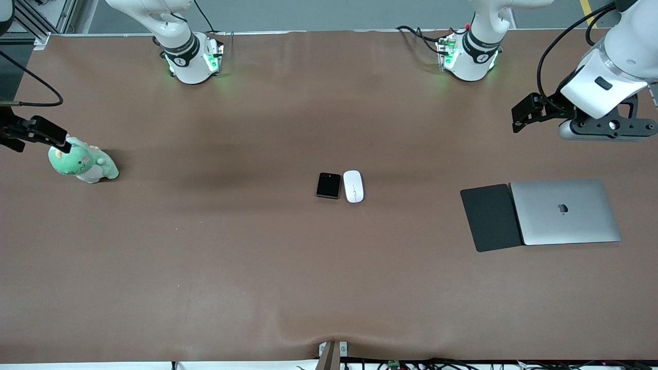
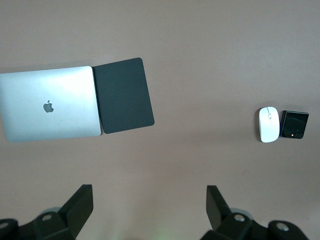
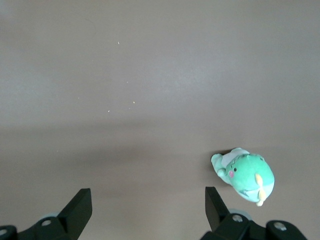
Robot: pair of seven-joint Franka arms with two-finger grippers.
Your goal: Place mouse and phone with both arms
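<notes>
A: Where are the task pieces?

B: The mouse (image 1: 353,186) lies mid-table, and the phone (image 1: 328,185) lies just beside the mouse, on its side toward the right arm's end, almost touching it.

A: And the grippers?

B: Both are up in the air and hold nothing. The left gripper (image 2: 150,207) is over bare table near the laptop (image 1: 565,211), jaws spread wide. The right gripper (image 3: 148,209) is over bare table by the green plush dinosaur (image 3: 245,176), jaws equally wide.

A: What might go wrong?

B: I'd judge the tight spacing the main risk: a finger coming down beside the mouse could nudge the phone, and two arms meeting at one spot could collide. Both items are low and smooth, so a grip could slip.

A: Anything in the way?

B: No. The black pad (image 1: 491,217) touching the laptop is well apart from the mouse, as is the dinosaur.
</notes>
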